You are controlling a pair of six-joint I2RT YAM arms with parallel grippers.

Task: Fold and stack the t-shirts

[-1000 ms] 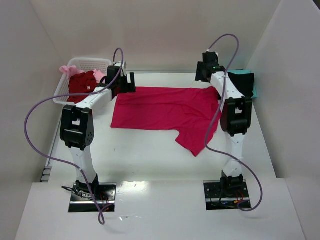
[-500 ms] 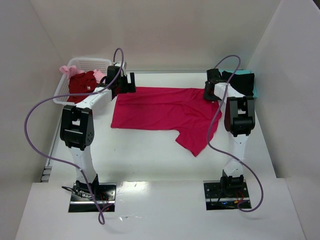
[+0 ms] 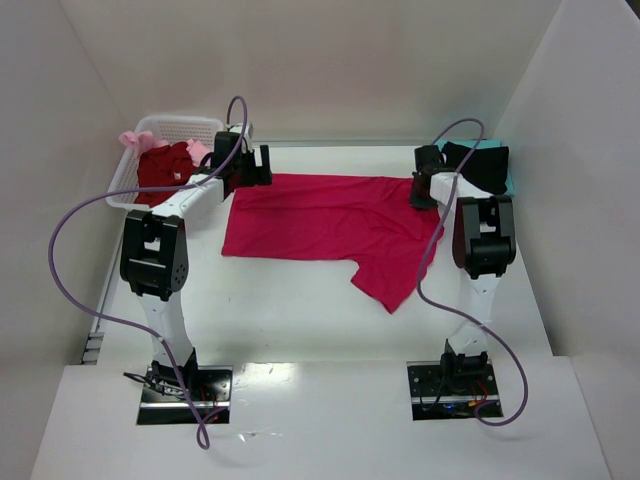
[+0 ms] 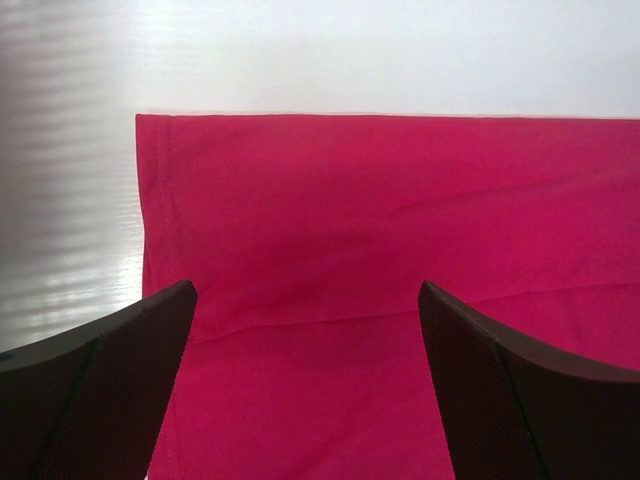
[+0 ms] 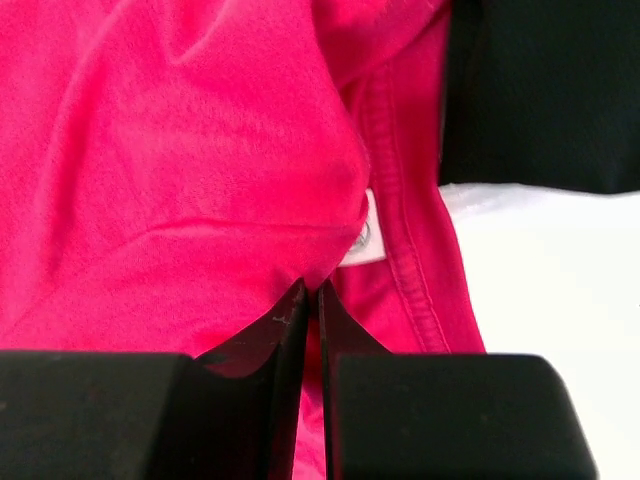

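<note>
Right gripper pinched closed on bright crimson-pink cloth t-shirt, just beside small white neck tag, far right. Left gripper spread wide over the far-left hem corner.

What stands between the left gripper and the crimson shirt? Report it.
Nothing visible does. The left gripper hangs open over the hem corner of the crimson t-shirt, with only bare cloth showing between its fingers.

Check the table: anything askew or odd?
Crimson-pink cloth t-shirt lies askew: left half flat, right end rumpled, one corner jutting toward the arms. Cloth bunches over its white neck tag where the right gripper pinches it.
</note>
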